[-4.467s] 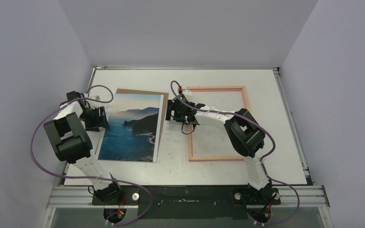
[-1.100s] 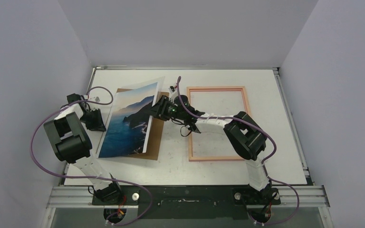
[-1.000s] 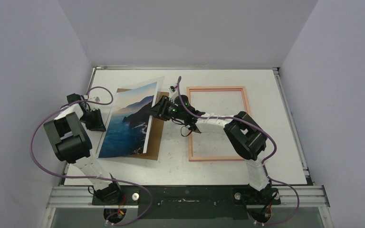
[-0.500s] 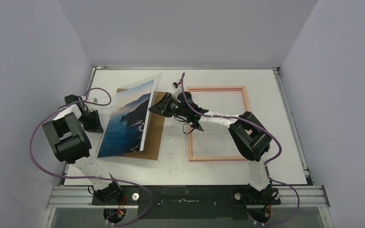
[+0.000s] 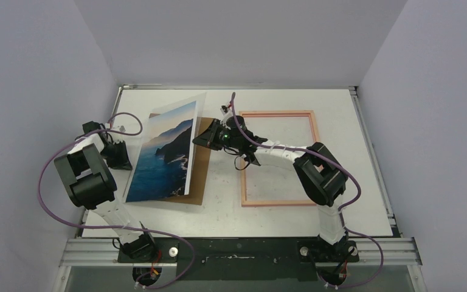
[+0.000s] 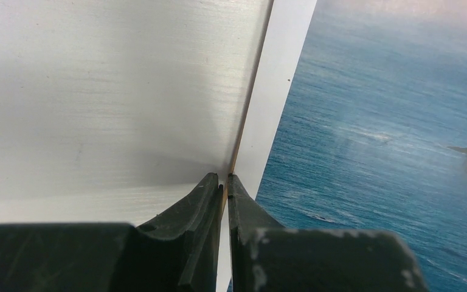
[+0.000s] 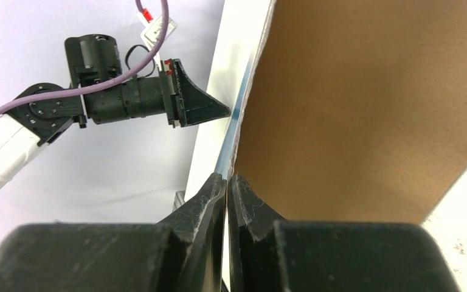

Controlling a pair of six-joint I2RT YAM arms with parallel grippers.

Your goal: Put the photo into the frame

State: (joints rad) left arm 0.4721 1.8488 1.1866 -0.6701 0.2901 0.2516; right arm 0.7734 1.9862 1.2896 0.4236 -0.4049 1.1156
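Observation:
The photo (image 5: 164,152), a blue sea-and-mountain print with a white border, stands tilted on its left side, its right edge raised off the table. My left gripper (image 5: 127,161) is shut at its left edge; in the left wrist view the jaws (image 6: 225,179) meet at a thin brown edge beside the white margin. My right gripper (image 5: 196,141) is shut on the raised right edge, which the right wrist view shows edge-on (image 7: 231,91) running up from the closed jaws (image 7: 226,177). The pink frame (image 5: 278,202) lies flat to the right, with my right forearm across its left rail.
A brown backing board (image 5: 199,173) lies flat under and right of the photo and fills the right side of the right wrist view (image 7: 365,109). Grey walls enclose the white table (image 5: 352,176) on three sides. Purple cables loop off both arms.
The right gripper has shut on the photo's right edge and raised it, so the photo stands steeper than a second ago. The left gripper has shut too.

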